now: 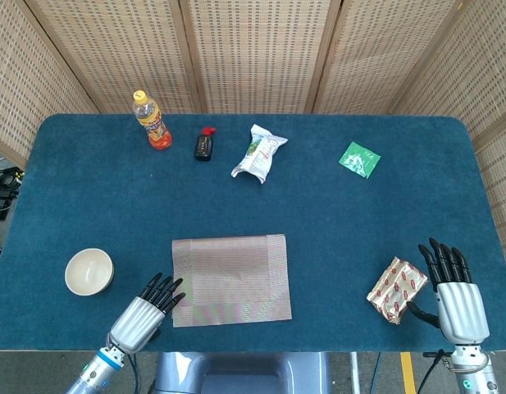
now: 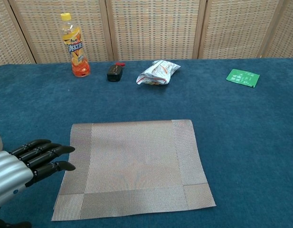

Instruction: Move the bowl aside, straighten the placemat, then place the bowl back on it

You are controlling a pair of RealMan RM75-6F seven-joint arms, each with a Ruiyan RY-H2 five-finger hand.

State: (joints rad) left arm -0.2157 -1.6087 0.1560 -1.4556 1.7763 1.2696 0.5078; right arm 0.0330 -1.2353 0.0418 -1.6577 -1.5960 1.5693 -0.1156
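Head view: left hand [image 1: 146,312], empty with fingers spread, touches the placemat's [image 1: 230,280] near-left edge; bowl [image 1: 88,271] sits left.

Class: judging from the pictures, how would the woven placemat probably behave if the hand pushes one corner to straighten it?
The placemat looks thin and woven, so it is probably light and floppy, likely to buckle, not turn as one piece. It lies flat on a fuzzy blue tablecloth, which may drag at it. The left hand nearby is empty.

The placemat [image 1: 230,280] lies before me at the table's [image 1: 318,213] near middle, the bowl [image 1: 88,271] off to its left, my left hand [image 1: 143,313] between them at the mat's corner.
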